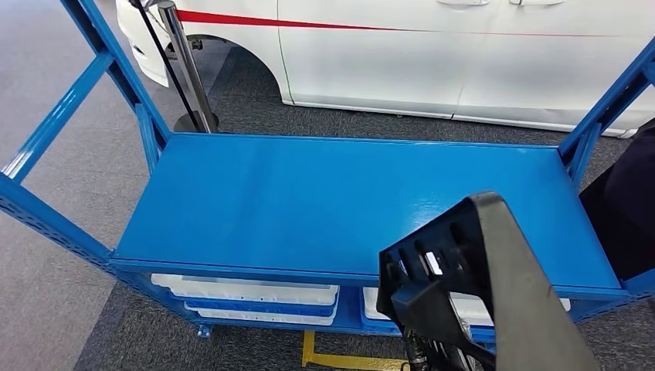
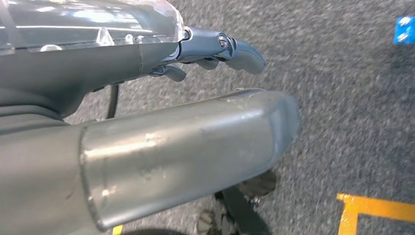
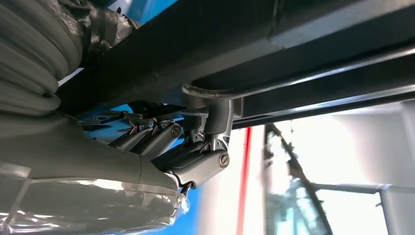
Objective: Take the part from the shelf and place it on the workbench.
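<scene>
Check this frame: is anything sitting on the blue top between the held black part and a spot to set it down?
Nothing visible is. The right hand holds the black part over the near right edge of the blue shelf top, whose visible surface lies bare beyond it.

Right hand point(image 3: 191, 156) raised — fingers point(image 3: 161, 139) curled tight around black part point(image 1: 479, 286). Left hand point(image 2: 161, 112) hangs low, thumb straight, fingers point(image 2: 235, 49) loosely extended — holds nothing.

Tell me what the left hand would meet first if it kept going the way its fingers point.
Probably only the grey carpet floor: the left hand holds nothing and its fingers point over bare carpet, though depth is unclear.
</scene>
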You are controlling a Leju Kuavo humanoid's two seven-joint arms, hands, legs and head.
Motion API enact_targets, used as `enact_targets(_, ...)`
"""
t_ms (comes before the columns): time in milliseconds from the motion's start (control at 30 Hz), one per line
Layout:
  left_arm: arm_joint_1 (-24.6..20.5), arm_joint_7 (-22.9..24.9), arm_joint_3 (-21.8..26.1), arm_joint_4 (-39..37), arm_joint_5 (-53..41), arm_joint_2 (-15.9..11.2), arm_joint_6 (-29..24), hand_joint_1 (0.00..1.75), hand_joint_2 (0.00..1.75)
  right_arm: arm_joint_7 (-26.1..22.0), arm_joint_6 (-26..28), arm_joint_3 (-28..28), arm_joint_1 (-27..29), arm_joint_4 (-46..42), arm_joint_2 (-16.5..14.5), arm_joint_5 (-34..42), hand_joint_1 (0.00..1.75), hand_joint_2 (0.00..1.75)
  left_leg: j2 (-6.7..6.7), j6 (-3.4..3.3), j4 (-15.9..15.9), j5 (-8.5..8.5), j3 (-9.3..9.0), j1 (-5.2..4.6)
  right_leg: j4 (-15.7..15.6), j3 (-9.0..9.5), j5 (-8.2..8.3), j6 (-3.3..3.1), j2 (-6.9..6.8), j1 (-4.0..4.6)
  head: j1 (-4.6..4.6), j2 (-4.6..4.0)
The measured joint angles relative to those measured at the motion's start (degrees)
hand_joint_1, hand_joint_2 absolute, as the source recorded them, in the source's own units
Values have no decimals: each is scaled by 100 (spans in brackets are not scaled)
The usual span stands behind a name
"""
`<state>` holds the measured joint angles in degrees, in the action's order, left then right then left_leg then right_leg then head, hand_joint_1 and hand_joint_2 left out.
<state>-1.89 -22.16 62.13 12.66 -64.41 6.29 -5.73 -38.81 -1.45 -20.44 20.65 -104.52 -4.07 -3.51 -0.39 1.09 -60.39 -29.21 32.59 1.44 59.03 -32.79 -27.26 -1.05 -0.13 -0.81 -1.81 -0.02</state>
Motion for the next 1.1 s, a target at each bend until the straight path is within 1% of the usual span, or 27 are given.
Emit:
enact_targets(33, 4, 5, 28, 0, -4, 7, 0, 0, 0, -42, -98, 68, 60, 114, -62, -70, 175, 175, 5, 12, -251, -200, 97, 5, -11, -22, 24, -43, -8, -3, -1, 0)
enact_targets(100, 6, 2, 78, 0, -9, 16, 0, 0, 0, -71, -219, 171, 184, 272, -148, -172, 175, 175, 9, 25, -967, -635, 360, 3, -6, -85, 59, -92, -20, 23, -3, 0)
enact_targets(133, 6, -2, 105, 0, -13, 17, 2, 0, 0, -75, -249, 221, 251, 321, -184, -205, 175, 175, 9, 26, -1238, -756, 438, 0, 2, -119, 77, -103, -27, 40, -3, -1)
enact_targets(167, 8, -5, 129, 0, -20, 18, 5, 0, 0, -77, -264, 271, 312, 353, -216, -230, 175, 175, 9, 19, -1326, -772, 423, -4, 13, -152, 96, -109, -33, 56, -3, -1)
enact_targets(200, 11, -7, 148, 0, -27, 18, 9, 0, 0, -79, -272, 319, 362, 375, -247, -250, 175, 175, 9, 0, -1188, -682, 297, -10, 27, -184, 114, -109, -35, 69, -3, -1)
enact_targets(233, 12, -7, 161, 0, -33, 18, 13, 0, 0, -81, -271, 363, 400, 388, -279, -267, 175, 175, 9, -29, -853, -525, 71, -18, 44, -211, 131, -102, -33, 78, -3, -1)
enact_targets(300, 1, -7, 175, 0, -38, 19, 15, 0, 0, -85, -270, 429, 445, 398, -333, -282, 175, 175, 13, -100, -69, -289, -390, -54, 82, -248, 163, -72, -33, 91, -2, -1)
enact_targets(333, -7, -8, 179, 0, -39, 21, 15, 0, 0, -87, -269, 453, 458, 401, -352, -290, 175, 175, 16, -125, 168, -232, -518, -78, 96, -258, 181, -46, -35, 93, -2, -1)
enact_targets(367, -12, -9, 184, 0, -39, 24, 15, 0, 0, -89, -269, 472, 466, 404, -368, -296, 175, 175, 18, -145, 274, -213, -561, -103, 101, -262, 205, -12, -38, 88, -1, -1)
enact_targets(433, -7, -11, 197, 0, -39, 35, 15, 0, 0, -93, -270, 504, 480, 409, -387, -309, 175, 175, 22, -183, 299, -125, -534, -115, 85, -269, 263, 63, -37, 78, -2, -1)
enact_targets(467, -7, -10, 205, 0, -40, 44, 15, 0, 0, -93, -270, 522, 492, 410, -394, -313, 175, 175, 34, -209, 322, -65, -507, -102, 103, -287, 235, 99, -26, 71, 0, -1)
enact_targets(500, -9, -10, 214, 0, -40, 52, 15, 0, 0, -94, -270, 541, 505, 411, -400, -315, 175, 175, 47, -244, 346, -2, -467, -85, 187, -328, 118, 129, -15, 66, 4, -1)
enact_targets(533, -11, -10, 221, 0, -41, 62, 15, 0, 0, -95, -270, 560, 515, 412, -404, -316, 175, 175, 64, -276, 365, 61, -412, -66, 379, -397, -101, 158, -4, 57, 9, 0)
enact_targets(600, -12, -9, 233, 0, -43, 66, 18, 0, 0, -97, -264, 595, 527, 421, -408, -320, 175, 175, 89, -313, 358, 153, -283, -68, 1006, -563, -646, 211, 4, 23, 15, 1)
enact_targets(633, -9, -8, 241, 0, -45, 67, 22, 0, 0, -97, -262, 611, 532, 424, -411, -327, 175, 175, 98, -311, 347, 198, -219, -68, 1304, -608, -815, 237, 4, 6, 15, 1)
enact_targets(667, -8, -7, 250, 0, -47, 68, 28, 0, 0, -97, -264, 631, 538, 427, -419, -334, 175, 175, 103, -301, 329, 239, -154, -67, 1466, -585, -856, 259, 3, -10, 15, 1)
enact_targets(700, -8, -7, 260, 0, -49, 68, 34, 0, 0, -97, -269, 654, 545, 427, -436, -341, 175, 175, 105, -286, 305, 277, -86, -63, 1438, -469, -779, 276, 2, -28, 15, 1)
enact_targets(733, -9, -7, 269, 0, -50, 69, 39, 0, 0, -97, -278, 679, 552, 425, -460, -345, 175, 175, 105, -266, 274, 308, -21, -56, 1214, -260, -633, 286, 2, -45, 15, 0)
enact_targets(767, -9, -5, 276, 0, -51, 72, 43, 0, 0, -97, -291, 702, 559, 422, -488, -346, 175, 175, 104, -241, 235, 333, 43, -48, 835, 15, -512, 289, 3, -60, 15, -1)
enact_targets(800, -8, -1, 281, 0, -52, 74, 44, 0, 0, -97, -307, 722, 564, 417, -516, -346, 175, 175, 101, -208, 196, 357, 100, -46, 453, 266, -441, 278, 8, -54, 15, -1)
enact_targets(833, -9, 4, 286, 0, -54, 77, 44, 0, 0, -97, -338, 738, 574, 411, -542, -341, 175, 175, 101, -172, 169, 384, 137, -47, 164, 434, -411, 248, 16, -41, 13, 0)
enact_targets(867, -10, 9, 290, 0, -57, 78, 43, 0, 0, -97, -387, 755, 583, 405, -564, -321, 175, 175, 102, -133, 153, 414, 161, -49, -5, 514, -422, 213, 25, -23, 11, 0)
enact_targets(933, -7, 13, 302, 0, -75, 80, 40, 0, 0, -98, -540, 805, 602, 399, -616, -272, 175, 175, 108, -47, 166, 486, 177, -46, -42, 471, -374, 114, 44, 4, 8, 1)
enact_targets(967, -5, 13, 309, 0, -86, 80, 40, 0, 0, -98, -611, 833, 603, 398, -649, -258, 175, 175, 105, -9, 150, 469, 194, -35, -54, 437, -331, 60, 47, 3, 8, 0)
enact_targets(1000, -2, 12, 315, 0, -96, 81, 42, 0, 0, -99, -660, 860, 603, 398, -684, -263, 175, 175, 101, 20, 80, 366, 230, -26, -65, 392, -276, -2, 53, 0, 8, 0)
enact_targets(1033, 1, 11, 321, 0, -101, 84, 44, 0, 0, -100, -684, 883, 602, 398, -721, -280, 175, 175, 97, 37, -82, 164, 290, -18, -77, 337, -216, -59, 57, -3, 7, -1)
enact_targets(1100, -3, 10, 326, 0, -110, 89, 48, 0, 0, -101, -699, 923, 604, 399, -774, -320, 175, 175, 91, 50, -705, -409, 463, -16, -66, 193, -100, -122, 84, 14, 7, -1)
